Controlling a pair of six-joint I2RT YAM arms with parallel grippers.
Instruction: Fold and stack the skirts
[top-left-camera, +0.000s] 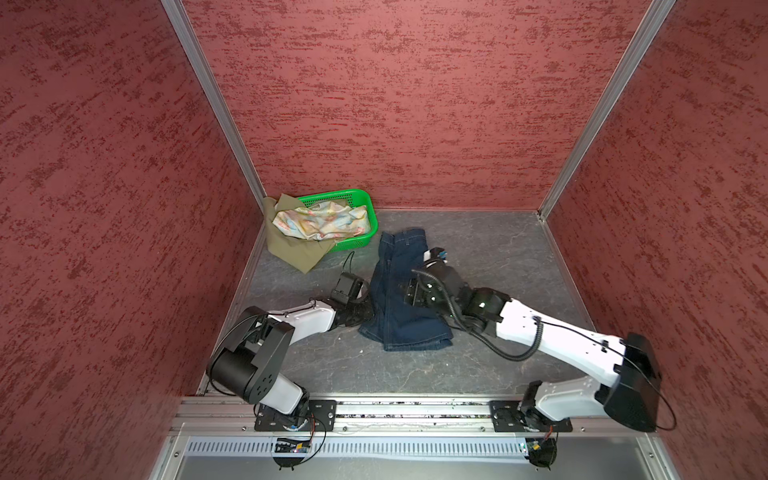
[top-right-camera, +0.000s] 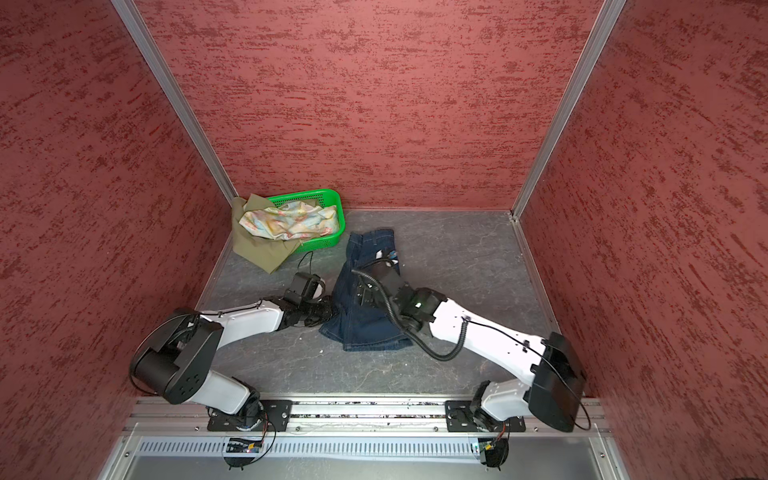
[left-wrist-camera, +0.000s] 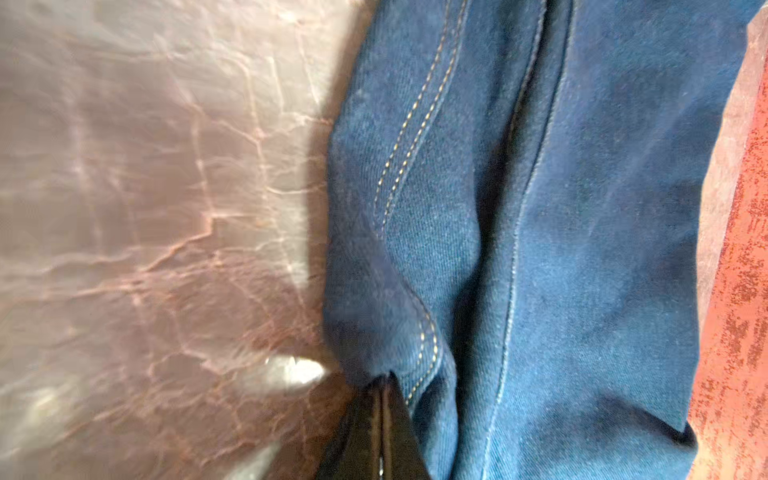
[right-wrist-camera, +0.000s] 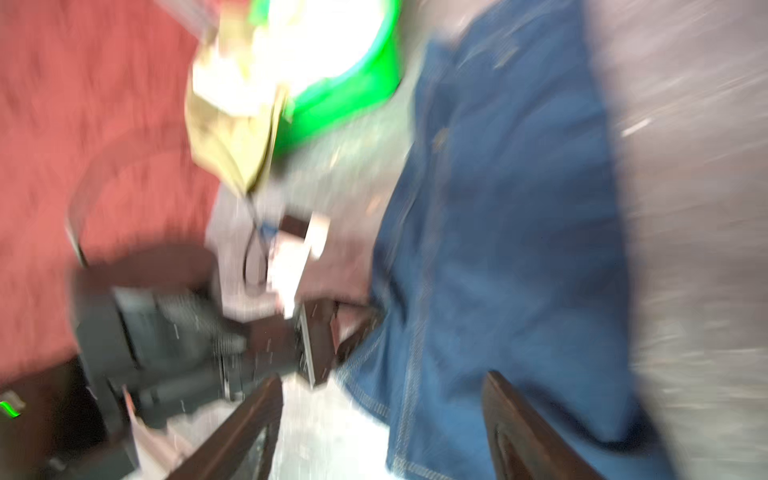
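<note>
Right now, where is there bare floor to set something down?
Widest bare patch: right of the denim skirt, out to the right wall. A narrower strip lies between its hem and the front rail. Crowded: back-left corner, with basket, olive skirt and floral skirt.

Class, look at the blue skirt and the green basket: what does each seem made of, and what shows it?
The blue skirt looks like denim: matte twill weave, pale double stitching. The green basket is probably moulded plastic: smooth, perforated walls.
</note>
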